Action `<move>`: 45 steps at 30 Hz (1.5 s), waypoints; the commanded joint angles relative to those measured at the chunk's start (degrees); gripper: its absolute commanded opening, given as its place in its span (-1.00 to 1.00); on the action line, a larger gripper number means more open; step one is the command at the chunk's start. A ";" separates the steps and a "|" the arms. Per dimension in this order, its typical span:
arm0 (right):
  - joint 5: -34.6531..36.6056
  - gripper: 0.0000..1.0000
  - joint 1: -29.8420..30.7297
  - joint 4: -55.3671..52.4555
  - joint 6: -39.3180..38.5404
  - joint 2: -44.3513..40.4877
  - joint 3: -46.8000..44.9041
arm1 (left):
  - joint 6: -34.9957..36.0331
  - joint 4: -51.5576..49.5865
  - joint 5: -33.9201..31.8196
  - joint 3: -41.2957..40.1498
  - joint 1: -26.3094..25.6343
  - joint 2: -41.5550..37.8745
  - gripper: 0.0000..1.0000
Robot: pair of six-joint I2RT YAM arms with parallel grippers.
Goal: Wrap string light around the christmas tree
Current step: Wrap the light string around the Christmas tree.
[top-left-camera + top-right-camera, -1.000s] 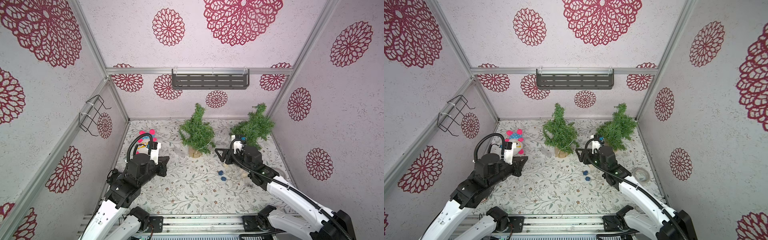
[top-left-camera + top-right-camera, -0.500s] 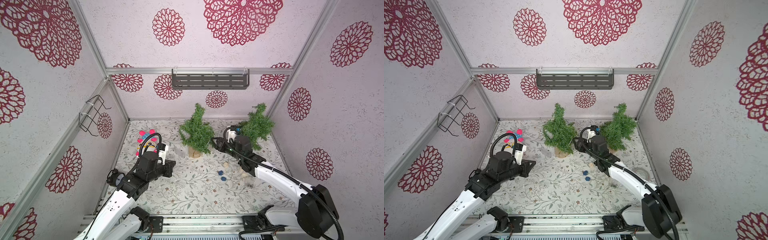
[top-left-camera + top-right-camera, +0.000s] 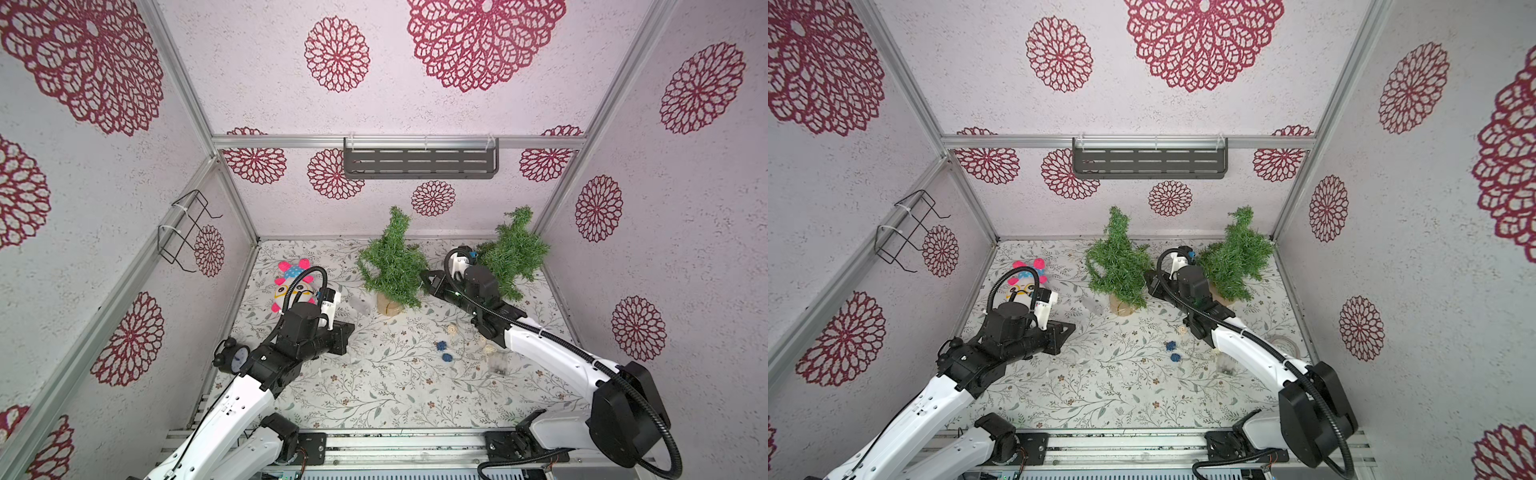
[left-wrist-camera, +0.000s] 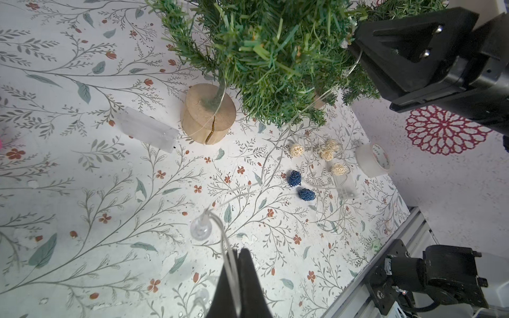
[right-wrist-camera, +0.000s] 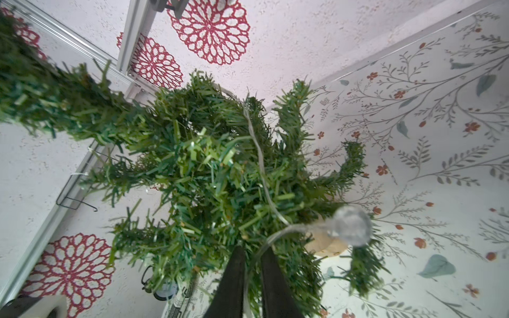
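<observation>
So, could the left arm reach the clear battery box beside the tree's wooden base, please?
Probably yes: bare table lies between the left gripper and the battery box, though its jaws are shut on the string light.

White arm links (image 3: 552,353), black joints (image 3: 301,320), ribbed black cables (image 3: 307,269)

Lighting's bright, soft and even all over, hardly any shadows on the floral surface (image 3: 374,395). Both top views are sharp, though the walls (image 3: 270,83) splay out wide-angle style. Right wrist view: the string light (image 5: 261,170) bulb (image 5: 349,225) nearest the lens is a blurry blob.
</observation>
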 commanded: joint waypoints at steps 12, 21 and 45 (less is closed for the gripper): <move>-1.41 -0.93 -1.26 2.20 -0.47 3.38 -0.55 | -2.04 -8.53 -7.71 4.41 5.53 1.43 -1.00; -4.65 -0.26 -2.46 -4.45 -7.21 -1.11 1.12 | -2.57 -12.58 -6.75 11.69 14.23 7.55 -1.00; -7.64 0.10 -7.38 -4.43 -20.64 7.75 17.72 | 11.24 -16.96 -3.84 50.81 21.51 41.37 -1.00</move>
